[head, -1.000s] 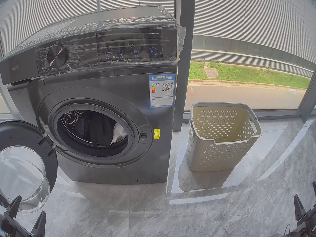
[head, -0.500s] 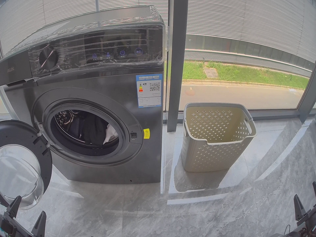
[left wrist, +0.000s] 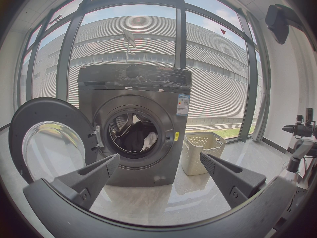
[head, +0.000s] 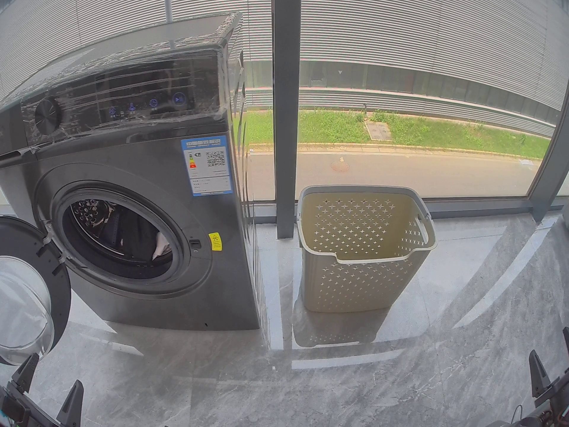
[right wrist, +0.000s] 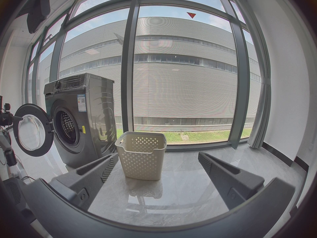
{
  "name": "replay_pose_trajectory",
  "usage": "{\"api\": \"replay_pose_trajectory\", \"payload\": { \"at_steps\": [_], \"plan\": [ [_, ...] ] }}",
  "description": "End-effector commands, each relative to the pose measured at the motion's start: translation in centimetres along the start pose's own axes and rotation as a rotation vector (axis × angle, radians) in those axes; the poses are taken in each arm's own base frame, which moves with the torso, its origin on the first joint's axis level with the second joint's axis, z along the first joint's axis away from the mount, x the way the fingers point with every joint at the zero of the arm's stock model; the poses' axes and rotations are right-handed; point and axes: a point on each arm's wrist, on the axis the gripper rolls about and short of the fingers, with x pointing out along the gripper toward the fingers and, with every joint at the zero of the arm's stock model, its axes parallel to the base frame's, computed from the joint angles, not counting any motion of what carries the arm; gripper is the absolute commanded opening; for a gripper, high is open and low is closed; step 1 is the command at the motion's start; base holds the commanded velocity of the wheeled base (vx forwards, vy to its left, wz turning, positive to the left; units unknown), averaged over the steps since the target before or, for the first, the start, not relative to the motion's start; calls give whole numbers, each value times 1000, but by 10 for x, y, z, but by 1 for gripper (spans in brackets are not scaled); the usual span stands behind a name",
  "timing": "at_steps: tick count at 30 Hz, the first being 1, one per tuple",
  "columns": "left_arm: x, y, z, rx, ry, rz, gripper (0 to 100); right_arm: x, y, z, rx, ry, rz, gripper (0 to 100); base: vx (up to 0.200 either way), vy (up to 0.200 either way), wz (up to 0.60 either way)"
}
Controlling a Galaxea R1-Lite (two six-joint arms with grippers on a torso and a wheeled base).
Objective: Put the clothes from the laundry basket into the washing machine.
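Note:
The grey washing machine [head: 136, 167] stands at the left with its round door [head: 26, 292] swung open. Dark and white clothes [head: 133, 238] lie inside the drum, seen too in the left wrist view as clothes [left wrist: 138, 139]. The cream laundry basket [head: 355, 286] stands on the floor right of the machine, and its inside looks empty. My left gripper [head: 52, 381] is low at the near left, below the door, open and holding nothing. My right gripper [head: 551, 363] is low at the near right, well short of the basket [right wrist: 142, 162], open and holding nothing.
A tall window with a dark upright post [head: 286, 102] runs behind the machine and basket. Grey marble floor [head: 332, 381] spreads between me and both. A white wall [right wrist: 290, 93] and curtain close the room on the right.
The whole head picture has slid left, so the camera has moved; machine and basket keep their places relative to each other. Both grippers hold the same spots in the frame.

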Motion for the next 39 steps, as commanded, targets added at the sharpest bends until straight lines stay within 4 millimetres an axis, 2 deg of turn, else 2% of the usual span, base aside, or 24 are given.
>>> {"api": "replay_pose_trajectory", "payload": {
  "at_steps": [1, 11, 23, 39],
  "plan": [
    [2, 1, -5, -4, 22, 2, 100, 1, 0, -5, -1, 7, 0, 100, 0, -200, 0],
    [2, 1, -5, -5, 22, 3, 100, 1, 0, -5, -1, 7, -1, 100, 0, -200, 0],
    [2, 1, -5, -4, 24, 2, 100, 1, 0, -5, -1, 7, 0, 100, 0, 0, 0],
    [1, 0, -5, -8, 29, -4, 100, 1, 0, -5, -1, 7, 0, 100, 200, 200, 0]
  ]
}}
